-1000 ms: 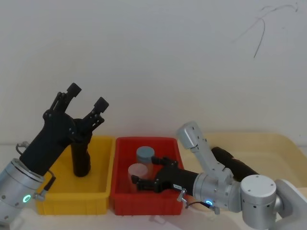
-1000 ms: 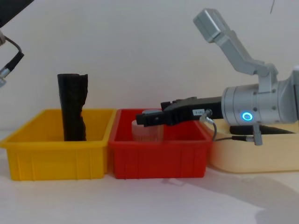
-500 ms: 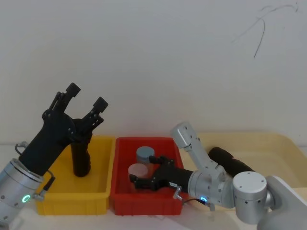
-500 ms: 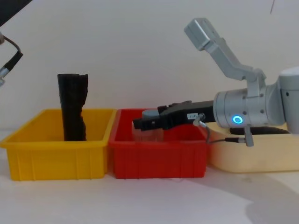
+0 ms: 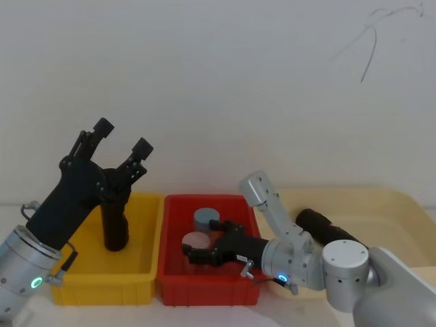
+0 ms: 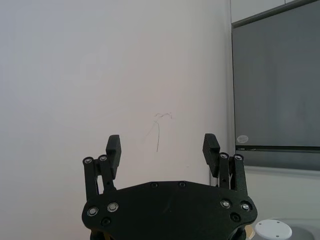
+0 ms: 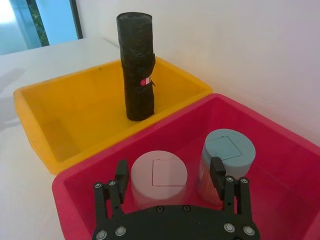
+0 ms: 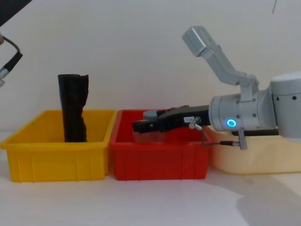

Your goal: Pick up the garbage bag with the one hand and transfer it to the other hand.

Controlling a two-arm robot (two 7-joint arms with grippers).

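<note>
— What's laid out on the tabletop?
— Three containers in a row: a cream tray [image 5: 402, 204] at lower right of the head view, a yellow bin [image 5: 102, 286] at lower left, a red bin [image 5: 204, 289] between them.
— And the arms?
— The left end effector [image 5: 122, 138] is raised over the yellow bin, spread wide, holding nothing. The right end effector [image 5: 197, 251] reaches low into the red bin, fingers apart on either side of a pink-topped cup [image 7: 158, 175] — not clamped on it.
— Where's the garbage bag [image 5: 327, 230]?
— Lying in the cream tray, right of centre, partly behind the right arm. A second black roll [image 5: 115, 228] stands upright in the yellow bin; a blue-topped cup [image 7: 227, 150] sits beside the pink one.
</note>
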